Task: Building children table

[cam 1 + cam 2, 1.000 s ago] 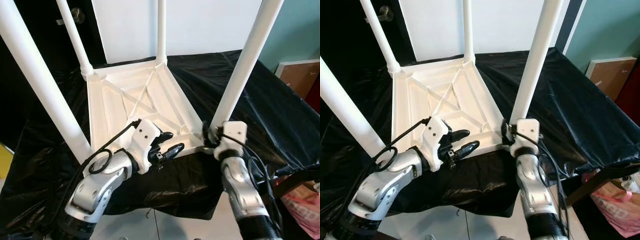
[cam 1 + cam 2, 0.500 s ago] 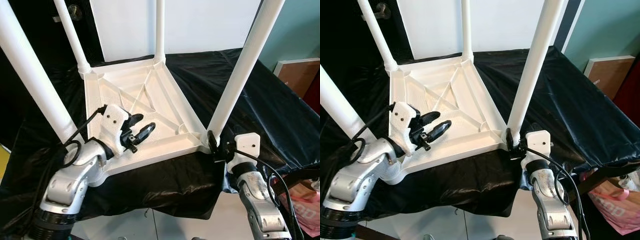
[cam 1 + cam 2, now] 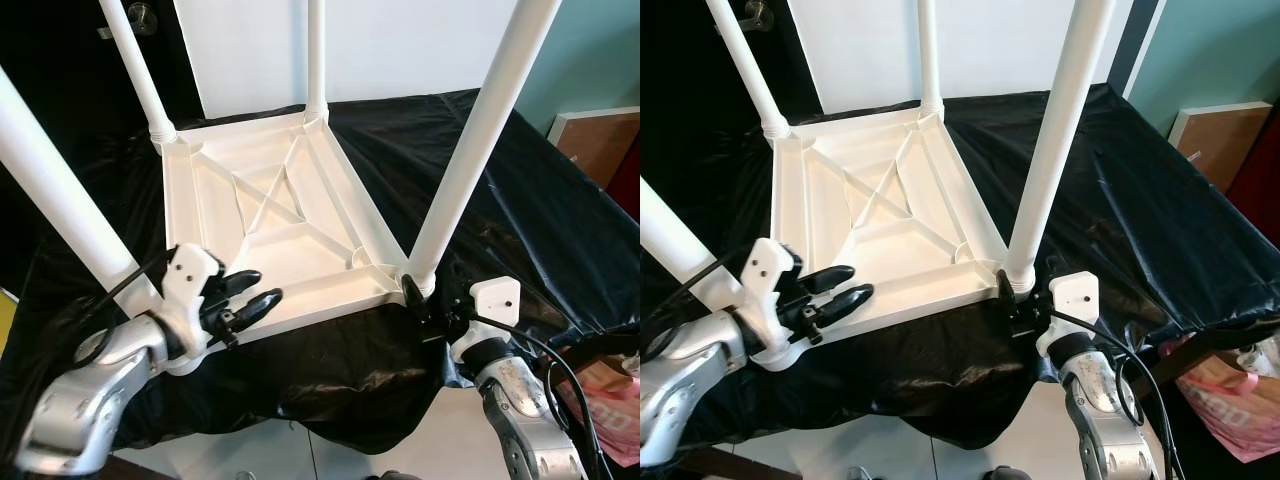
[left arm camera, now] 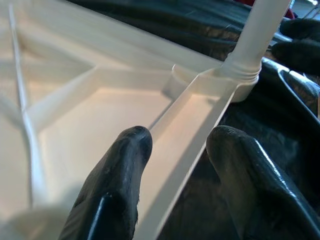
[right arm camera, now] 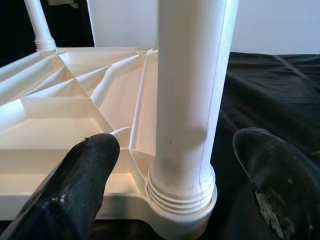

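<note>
Fingers of the right gripper (image 5: pixel 172 200) are spread around the upright leg (image 5: pixel 190 100) at the near right corner, while the left gripper (image 3: pixel 245 297) is spread over the tabletop (image 3: pixel 270 215) rim.

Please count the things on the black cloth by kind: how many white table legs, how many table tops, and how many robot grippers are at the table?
White legs: 4
White table top, upside down: 1
Grippers: 2, left gripper, right gripper
Black cloth: 1
Total: 8

No legible text or labels.
</note>
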`<state>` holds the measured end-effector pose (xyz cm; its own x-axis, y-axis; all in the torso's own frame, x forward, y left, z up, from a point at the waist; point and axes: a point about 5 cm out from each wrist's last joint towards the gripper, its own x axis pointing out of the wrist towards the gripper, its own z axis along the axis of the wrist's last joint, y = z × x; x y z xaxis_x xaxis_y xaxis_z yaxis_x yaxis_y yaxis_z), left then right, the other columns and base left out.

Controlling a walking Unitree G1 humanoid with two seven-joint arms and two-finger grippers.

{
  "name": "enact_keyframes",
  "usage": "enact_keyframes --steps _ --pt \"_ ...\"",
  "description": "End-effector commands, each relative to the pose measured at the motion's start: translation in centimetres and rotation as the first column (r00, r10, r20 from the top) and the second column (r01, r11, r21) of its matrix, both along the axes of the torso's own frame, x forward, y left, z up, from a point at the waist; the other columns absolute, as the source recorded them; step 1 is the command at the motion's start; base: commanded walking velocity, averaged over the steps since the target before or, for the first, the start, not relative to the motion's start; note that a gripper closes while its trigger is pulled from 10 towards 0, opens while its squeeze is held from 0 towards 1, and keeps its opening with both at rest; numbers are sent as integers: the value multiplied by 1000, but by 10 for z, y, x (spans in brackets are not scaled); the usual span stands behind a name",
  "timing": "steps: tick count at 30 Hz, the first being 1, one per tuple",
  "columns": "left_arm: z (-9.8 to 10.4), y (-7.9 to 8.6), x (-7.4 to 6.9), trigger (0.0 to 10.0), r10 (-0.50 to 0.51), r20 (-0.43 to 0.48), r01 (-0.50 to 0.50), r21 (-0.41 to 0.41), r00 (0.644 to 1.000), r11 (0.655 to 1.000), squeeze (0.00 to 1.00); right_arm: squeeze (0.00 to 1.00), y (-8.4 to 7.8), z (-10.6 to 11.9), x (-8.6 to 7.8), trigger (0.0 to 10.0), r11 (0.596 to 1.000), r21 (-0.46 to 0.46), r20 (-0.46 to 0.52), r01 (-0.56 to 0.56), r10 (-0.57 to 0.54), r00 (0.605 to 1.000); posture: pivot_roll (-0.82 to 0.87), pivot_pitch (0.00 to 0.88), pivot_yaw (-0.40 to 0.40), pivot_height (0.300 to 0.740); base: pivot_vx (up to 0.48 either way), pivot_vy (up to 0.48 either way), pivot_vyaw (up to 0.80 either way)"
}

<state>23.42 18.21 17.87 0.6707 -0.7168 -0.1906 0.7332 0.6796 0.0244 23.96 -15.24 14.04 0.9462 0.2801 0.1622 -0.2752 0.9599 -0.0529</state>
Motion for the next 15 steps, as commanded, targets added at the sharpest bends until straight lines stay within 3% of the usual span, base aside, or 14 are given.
enact_keyframes --steps 1,5,7,9,15 --pt "1 2 -8 10000 -85 -34 85 -17 996 996 0 0 2 -1 -2 10000 999 15 -20 -32 33 999 -108 117 -16 740 0 0 0" --pt "1 9 -16 10000 -88 -69 87 -20 994 996 0 0 3 -1 -3 10000 998 17 -25 -66 66 998 -104 119 -18 740 0 0 0" --pt "0 20 -36 10000 -97 -140 93 -36 985 995 0 0 6 -1 -6 10000 993 12 -37 -114 114 993 -97 123 -17 740 0 0 0" --pt "0 20 -36 10000 -97 -140 93 -36 985 995 0 0 6 -1 -6 10000 993 12 -37 -114 114 993 -97 123 -17 740 0 0 0" --pt "-6 39 -60 10000 -31 -216 34 13 976 999 0 0 4 -1 -7 10000 990 26 -50 -140 141 989 -80 133 -21 740 0 0 0"
